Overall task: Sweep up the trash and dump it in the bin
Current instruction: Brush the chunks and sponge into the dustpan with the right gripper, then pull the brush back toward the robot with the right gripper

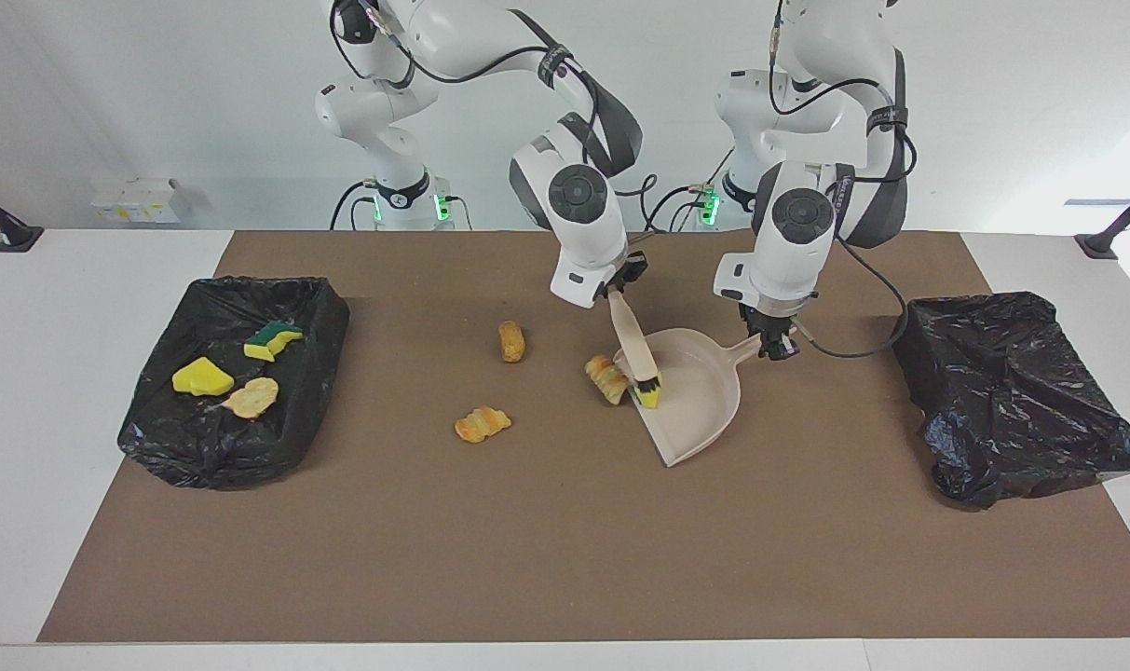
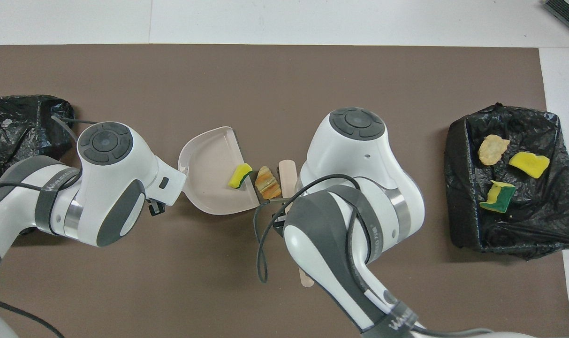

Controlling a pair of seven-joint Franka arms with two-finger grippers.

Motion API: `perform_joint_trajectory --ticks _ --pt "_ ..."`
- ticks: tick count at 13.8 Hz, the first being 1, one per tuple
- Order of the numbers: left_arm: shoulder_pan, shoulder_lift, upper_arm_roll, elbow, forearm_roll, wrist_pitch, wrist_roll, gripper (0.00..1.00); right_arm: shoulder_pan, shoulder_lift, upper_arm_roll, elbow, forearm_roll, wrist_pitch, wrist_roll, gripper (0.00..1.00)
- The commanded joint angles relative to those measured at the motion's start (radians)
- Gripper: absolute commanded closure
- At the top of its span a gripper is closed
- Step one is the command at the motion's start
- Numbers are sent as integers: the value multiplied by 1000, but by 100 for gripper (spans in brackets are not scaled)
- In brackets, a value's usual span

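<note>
Seven light, soft scraps [image 1: 607,379]: three binned, one in dustpan [image 1: 700,396], rest on surface [image 1: 565,559]. Best swept, not pinched. Right gripper [image 1: 613,291] clenched on brush [image 1: 635,347]; left gripper [image 1: 775,343] grasping dustpan's handle.

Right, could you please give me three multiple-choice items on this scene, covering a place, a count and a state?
1. The bin with scraps in it stands:
A. toward the right arm's end of the table
B. toward the left arm's end
C. between the arms

2. Scraps in that bin:
A. one
B. three
C. five

3. The right gripper has its jaws:
A. shut on the brush
B. open over the bin
C. open over the mat

Answers:
1. A, since it sits at that end in both views.
2. B, since two sponge pieces and one tan lump lie in it.
3. A, since the brush handle runs down from the jaws, while the left gripper holds the dustpan.
</note>
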Motion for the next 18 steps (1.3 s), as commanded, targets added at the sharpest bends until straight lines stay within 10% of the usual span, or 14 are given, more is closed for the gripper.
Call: perform_joint_trajectory --ticks 1,9,13,18 --pt "14 -16 -4 -29 23 29 2 100 -22 -35 8 -70 -27 -4 188 100" --pt "1 -35 -4 -78 23 59 63 100 -13 -212 12 -381 -125 37 365 100" --pt "-4 -37 -6 -83 78 85 88 100 32 -410 15 -740 -123 337 364 100" --pt "-4 -20 -6 -84 89 125 169 100 30 -382 15 -736 -111 435 329 100"
